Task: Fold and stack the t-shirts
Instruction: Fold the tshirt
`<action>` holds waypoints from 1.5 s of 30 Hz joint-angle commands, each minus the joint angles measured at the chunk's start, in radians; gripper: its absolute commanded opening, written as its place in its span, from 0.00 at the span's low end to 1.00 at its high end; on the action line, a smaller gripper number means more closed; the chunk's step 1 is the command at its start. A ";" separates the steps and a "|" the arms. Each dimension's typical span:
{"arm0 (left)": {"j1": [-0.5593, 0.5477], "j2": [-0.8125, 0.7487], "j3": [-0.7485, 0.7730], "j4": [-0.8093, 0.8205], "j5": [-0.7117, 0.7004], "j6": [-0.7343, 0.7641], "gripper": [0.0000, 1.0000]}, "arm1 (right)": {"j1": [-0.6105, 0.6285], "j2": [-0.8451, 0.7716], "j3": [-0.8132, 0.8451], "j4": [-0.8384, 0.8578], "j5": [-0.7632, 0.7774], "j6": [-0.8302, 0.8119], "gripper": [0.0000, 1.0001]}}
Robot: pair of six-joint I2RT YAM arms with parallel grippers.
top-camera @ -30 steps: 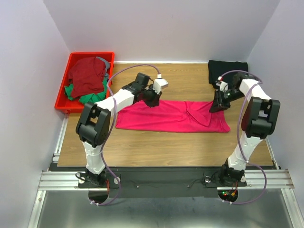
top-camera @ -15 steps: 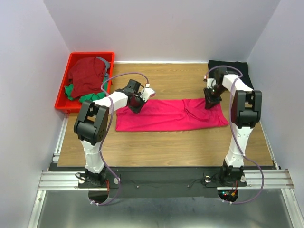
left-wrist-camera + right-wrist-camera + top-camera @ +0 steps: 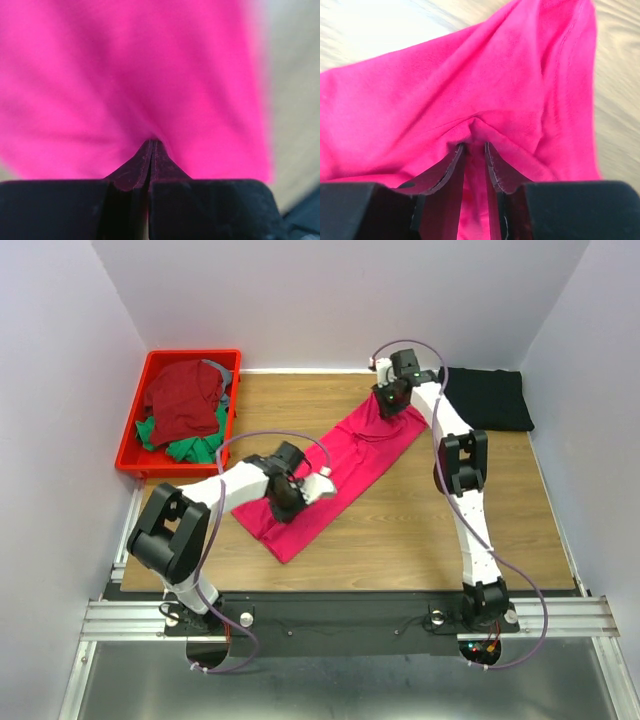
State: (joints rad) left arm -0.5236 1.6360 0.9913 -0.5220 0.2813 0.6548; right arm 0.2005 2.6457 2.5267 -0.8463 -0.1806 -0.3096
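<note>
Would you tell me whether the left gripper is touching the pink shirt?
Touching. The left wrist view shows the left gripper shut, with the pink shirt pinched between its tips.

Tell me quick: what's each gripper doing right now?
Left gripper: closed, pinching the pink t-shirt.
Right gripper: closed on the far end of the same pink t-shirt.

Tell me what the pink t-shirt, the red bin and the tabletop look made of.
The pink t-shirt: soft matte cloth, probably cotton knit; it creases and puckers. The red bin: rigid plastic, slightly glossy, moulded rim. The tabletop: wood or wood-look laminate, smooth; grain lines show, which is unclear.
</note>
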 commanded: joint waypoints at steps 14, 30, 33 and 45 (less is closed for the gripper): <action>-0.084 -0.093 0.087 -0.003 0.055 0.020 0.10 | -0.029 -0.475 -0.459 0.253 0.020 0.167 0.40; -0.084 0.062 0.004 -0.013 -0.035 0.144 0.06 | -0.030 -0.356 -0.617 0.245 -0.071 0.277 0.23; -0.107 0.096 0.030 -0.044 0.002 0.143 0.05 | -0.030 -0.290 -0.562 0.245 -0.036 0.270 0.21; -0.368 0.283 0.309 -0.038 0.301 -0.067 0.01 | -0.032 -0.043 -0.194 0.277 -0.006 0.230 0.20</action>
State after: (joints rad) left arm -0.8379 1.8400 1.2072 -0.5575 0.4179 0.7055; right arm 0.1650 2.5175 2.2295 -0.6044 -0.2203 -0.0525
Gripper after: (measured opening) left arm 0.086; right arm 0.194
